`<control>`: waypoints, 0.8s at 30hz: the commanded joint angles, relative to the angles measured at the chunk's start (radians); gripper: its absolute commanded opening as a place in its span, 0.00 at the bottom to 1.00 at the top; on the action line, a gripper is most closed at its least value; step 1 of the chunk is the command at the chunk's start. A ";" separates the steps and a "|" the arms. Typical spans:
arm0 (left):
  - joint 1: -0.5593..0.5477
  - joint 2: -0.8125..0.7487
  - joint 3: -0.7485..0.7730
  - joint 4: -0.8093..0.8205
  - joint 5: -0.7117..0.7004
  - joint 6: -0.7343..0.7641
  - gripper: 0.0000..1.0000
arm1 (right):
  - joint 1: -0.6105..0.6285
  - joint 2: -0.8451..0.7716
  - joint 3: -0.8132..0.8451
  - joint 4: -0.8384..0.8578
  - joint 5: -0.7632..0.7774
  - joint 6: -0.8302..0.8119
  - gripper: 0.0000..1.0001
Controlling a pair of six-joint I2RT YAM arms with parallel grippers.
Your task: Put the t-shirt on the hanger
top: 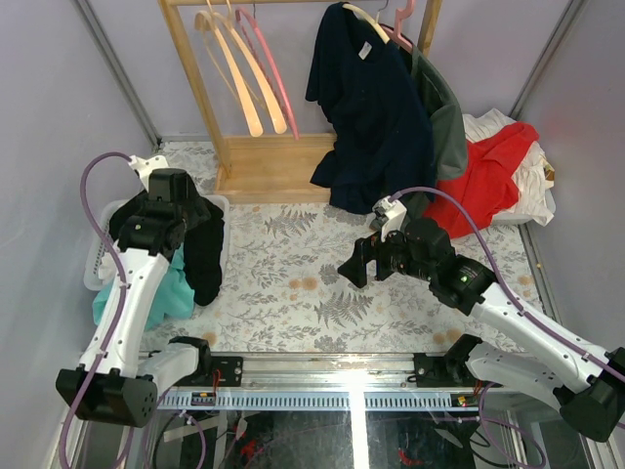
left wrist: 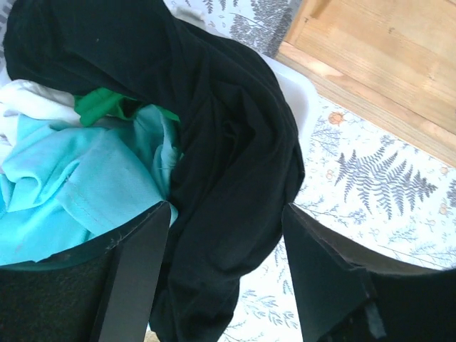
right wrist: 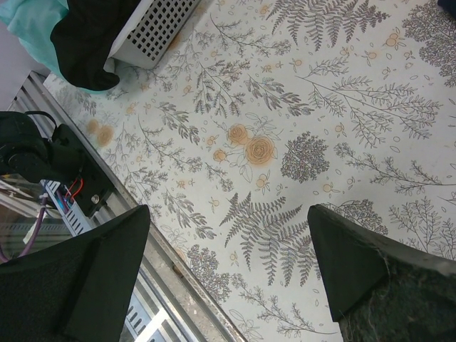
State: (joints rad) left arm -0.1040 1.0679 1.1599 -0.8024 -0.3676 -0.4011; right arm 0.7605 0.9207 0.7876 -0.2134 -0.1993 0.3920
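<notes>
From above: one wooden rack (top: pixel 210 98) stands at the back wall. Three bare hangers hang on its rail, two pale hangers (top: pixel 234 78) and the pink hanger (top: pixel 276 93). To the right a navy t-shirt (top: pixel 371 127) hangs from a third pale hanger, with a second pink one (top: pixel 402 21) beside the post. A red garment (top: pixel 488 176) lies heaped in the far right corner. The black t-shirt (top: pixel 203 252) is draped over the right rim of the one white basket (top: pixel 96 262), close beside the rack's base, and the left arm (top: pixel 127 293) bends over it. The right gripper (top: pixel 357 266) hangs mid-table with its jaws wide and nothing in them. Bare fern-print table cover (top: pixel 293 293) runs from there to the basket and to the metal rail (top: pixel 342 376) at the near edge.

Left wrist: the left gripper (left wrist: pixel 226 210) has its two fingers (left wrist: pixel 135 278) parted. The t-shirt bulges into the gap – no pinch can be seen. Teal, green and white cloth lie in the basket beside it. The rack's wooden base (left wrist: pixel 377 64) is beyond.

Right wrist: two fingers (right wrist: pixel 107 271) spread wide over open cover – the basket and the rail are at the left.
</notes>
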 commanded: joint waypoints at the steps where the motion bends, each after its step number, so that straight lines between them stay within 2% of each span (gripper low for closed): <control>1: -0.003 0.049 -0.015 0.046 -0.059 0.032 0.61 | 0.008 0.001 0.005 0.021 0.004 0.000 0.99; 5: -0.002 0.110 -0.020 0.090 -0.033 0.021 0.52 | 0.007 0.001 0.009 0.019 0.000 0.008 0.99; 9: -0.002 0.135 -0.030 0.122 -0.012 0.024 0.37 | 0.008 -0.008 0.010 0.007 0.009 0.009 0.99; 13: -0.002 0.154 -0.050 0.137 -0.037 0.035 0.34 | 0.008 -0.023 0.005 -0.001 0.015 0.013 0.99; 16: -0.002 0.154 -0.046 0.136 -0.039 0.039 0.20 | 0.008 -0.031 0.000 -0.005 0.018 0.017 0.99; 18: -0.004 0.146 -0.027 0.128 -0.025 0.033 0.03 | 0.008 -0.035 -0.001 -0.009 0.020 0.019 0.99; 19: -0.005 0.139 -0.010 0.113 -0.012 0.027 0.00 | 0.007 -0.036 -0.001 -0.010 0.020 0.019 0.99; 24: -0.019 0.088 0.147 0.025 0.111 -0.002 0.00 | 0.007 -0.035 0.016 -0.017 0.015 0.025 0.99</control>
State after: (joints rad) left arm -0.1055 1.2156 1.1618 -0.7708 -0.3519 -0.3794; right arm 0.7609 0.8997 0.7872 -0.2398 -0.1978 0.4049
